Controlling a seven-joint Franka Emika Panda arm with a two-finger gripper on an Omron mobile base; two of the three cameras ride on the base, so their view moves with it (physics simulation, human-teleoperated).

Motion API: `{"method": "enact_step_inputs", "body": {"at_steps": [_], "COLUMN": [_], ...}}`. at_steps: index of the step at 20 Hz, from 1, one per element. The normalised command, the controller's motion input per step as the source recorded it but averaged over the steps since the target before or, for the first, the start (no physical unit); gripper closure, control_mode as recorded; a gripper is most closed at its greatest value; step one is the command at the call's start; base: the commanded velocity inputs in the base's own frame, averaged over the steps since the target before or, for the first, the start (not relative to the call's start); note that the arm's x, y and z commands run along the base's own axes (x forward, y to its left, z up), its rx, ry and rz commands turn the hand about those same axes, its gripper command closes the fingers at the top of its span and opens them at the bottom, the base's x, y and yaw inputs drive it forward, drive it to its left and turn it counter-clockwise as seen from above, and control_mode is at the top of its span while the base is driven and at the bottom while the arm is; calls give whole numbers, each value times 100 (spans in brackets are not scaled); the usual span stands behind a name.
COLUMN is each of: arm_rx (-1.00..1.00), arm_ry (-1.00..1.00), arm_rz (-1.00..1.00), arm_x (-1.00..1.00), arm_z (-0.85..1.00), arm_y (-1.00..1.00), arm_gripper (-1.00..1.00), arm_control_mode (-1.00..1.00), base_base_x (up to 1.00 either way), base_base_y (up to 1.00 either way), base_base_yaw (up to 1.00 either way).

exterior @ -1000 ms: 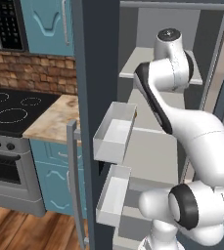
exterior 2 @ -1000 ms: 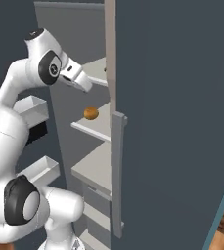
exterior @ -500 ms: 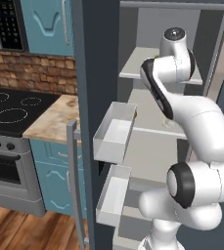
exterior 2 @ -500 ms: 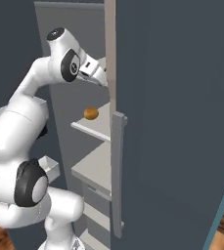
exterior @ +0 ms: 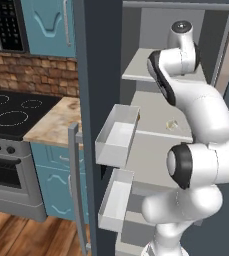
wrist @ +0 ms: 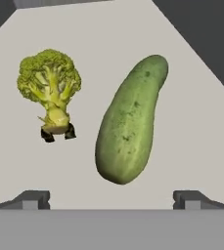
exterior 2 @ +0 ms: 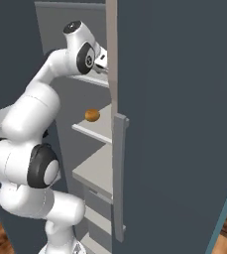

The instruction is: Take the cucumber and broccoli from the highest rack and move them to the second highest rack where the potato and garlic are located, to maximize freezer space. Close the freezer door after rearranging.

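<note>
In the hand view, a long, dark green, speckled cucumber (wrist: 130, 122) lies slanted across the centre of the frame on the pale grey top rack (wrist: 191, 112), its blunt thick end lowest and nearest the camera, its thinner end pointing toward the upper right. A yellow-green broccoli floret (wrist: 50, 88) sits in the upper left of that frame, crown up and stalk down, well apart from the cucumber. Both rest flat on the shelf with nothing against them, so either can be taken alone.

The two-finger gripper (wrist: 111, 199) looks along the shelf with its two dark tips spread wide at the lower left and lower right corners, nothing between them. The cucumber's blunt end falls between the tips, which suggests it is the first thing lined up for a grasp; the jaws seem held apart to span its width.

In the right base view, a small round brown potato (exterior 2: 91, 115) sits at mid-left on the second rack (exterior 2: 97, 130), below the white arm's wrist at the upper left. That shelf looks largely bare beside it, leaving room for both vegetables. In the left base view, a small pale garlic bulb (exterior: 171, 123) shows at centre right on the same shelf.

The tall dark grey freezer door (exterior 2: 174, 124) stands open to the left of the shelves, as it must until the moves are finished.
</note>
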Motion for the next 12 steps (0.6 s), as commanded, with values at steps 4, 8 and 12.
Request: {"method": "enact_step_inputs", "body": {"at_steps": [4, 8, 12], "arm_rx": [-5, 0, 0], "arm_ry": [0, 0, 0], "arm_rz": [0, 0, -1], "arm_x": [45, 31, 25], "arm_z": [-4, -6, -7], "arm_y": [-8, -14, -13], "arm_gripper": [-100, -100, -100], "arm_control_mode": [-100, -100, -100], "base_base_x": [0, 0, 0], "base_base_y": [0, 0, 0], "base_base_yaw": [0, 0, 0]}}
